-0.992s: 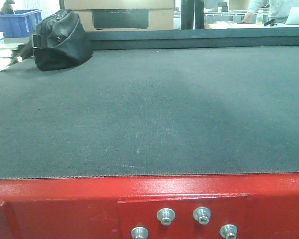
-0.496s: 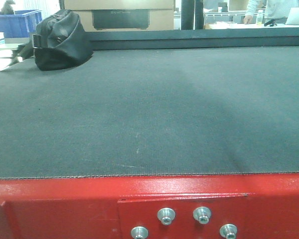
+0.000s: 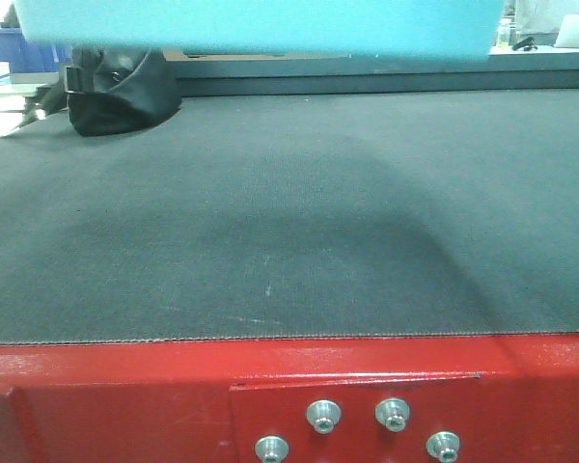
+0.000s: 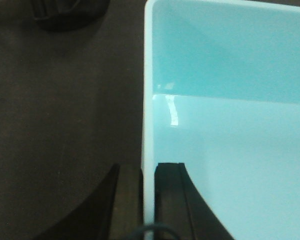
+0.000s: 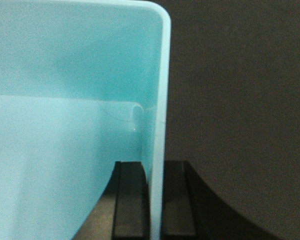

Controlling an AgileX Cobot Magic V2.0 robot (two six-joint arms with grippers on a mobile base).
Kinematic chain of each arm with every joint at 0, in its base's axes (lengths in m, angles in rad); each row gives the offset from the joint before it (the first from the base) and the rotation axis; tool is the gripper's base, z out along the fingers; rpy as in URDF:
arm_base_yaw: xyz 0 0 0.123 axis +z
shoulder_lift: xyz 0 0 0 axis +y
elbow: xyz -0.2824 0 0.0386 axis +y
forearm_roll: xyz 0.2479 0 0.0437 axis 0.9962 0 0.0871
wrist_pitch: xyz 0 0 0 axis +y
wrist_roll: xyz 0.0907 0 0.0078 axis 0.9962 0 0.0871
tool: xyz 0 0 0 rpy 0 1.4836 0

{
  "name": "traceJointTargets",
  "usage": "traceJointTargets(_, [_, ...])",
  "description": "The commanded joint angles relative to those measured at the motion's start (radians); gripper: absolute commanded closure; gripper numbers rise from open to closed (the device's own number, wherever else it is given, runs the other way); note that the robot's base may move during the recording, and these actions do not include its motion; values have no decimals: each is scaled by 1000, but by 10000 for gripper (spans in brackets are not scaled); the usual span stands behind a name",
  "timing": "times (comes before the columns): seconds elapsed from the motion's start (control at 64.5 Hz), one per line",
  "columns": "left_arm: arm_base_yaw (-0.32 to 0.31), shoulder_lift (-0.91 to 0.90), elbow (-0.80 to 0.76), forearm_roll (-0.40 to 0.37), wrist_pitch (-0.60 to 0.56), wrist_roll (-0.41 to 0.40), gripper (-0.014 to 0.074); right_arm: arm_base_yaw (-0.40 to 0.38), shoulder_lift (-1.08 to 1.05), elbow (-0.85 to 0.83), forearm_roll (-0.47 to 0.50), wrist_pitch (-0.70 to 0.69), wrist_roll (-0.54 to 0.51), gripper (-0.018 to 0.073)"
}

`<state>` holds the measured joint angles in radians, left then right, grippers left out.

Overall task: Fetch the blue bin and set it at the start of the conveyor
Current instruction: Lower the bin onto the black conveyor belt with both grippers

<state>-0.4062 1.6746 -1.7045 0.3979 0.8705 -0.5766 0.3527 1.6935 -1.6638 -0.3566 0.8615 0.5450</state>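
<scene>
The pale aqua rectangular plastic tub (image 3: 261, 24) hangs above the wide dark grey fabric belt (image 3: 289, 222), not touching it. The left tool (image 4: 147, 172) and right tool (image 5: 155, 170) pinch opposite walls, straddling the rim. Empty, it looks light and stiff but slick, so the rim seems the sensible hold.

The right gripper (image 5: 155, 167) clamps the side wall of the blue bin (image 5: 65, 125). One black finger (image 5: 130, 200) sits inside the bin against the wall. The other finger is outside, and the rim runs upright between them. The bin's rounded corner is at top. The dark conveyor belt (image 5: 240, 100) fills the area to the right of the bin.
</scene>
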Motion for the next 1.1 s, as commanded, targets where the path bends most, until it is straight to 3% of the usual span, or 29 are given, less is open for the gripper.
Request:
traceJointTargets(0.0, [-7, 23, 44, -56, -142, -4, 707, 8, 20, 14, 19, -103, -3, 722])
traceJointTargets(0.279, [-5, 67, 186, -52, -295, -38, 707, 6, 136, 15, 21, -128, -3, 722])
traceJointTargets(0.651, [35, 144, 193, -50, -314, -38, 707, 6, 219, 15, 47, -133, -3, 718])
traceJointTargets(0.806, [44, 144, 193, -44, -312, -38, 690, 6, 233, 15, 57, -135, -2, 524])
traceJointTargets(0.93, [51, 144, 193, -41, -304, -38, 508, 6, 233, 11, 57, -135, -2, 347])
traceJointTargets(1.085, [51, 144, 193, -25, -249, -38, 131, 6, 233, 11, 57, -114, -2, 229])
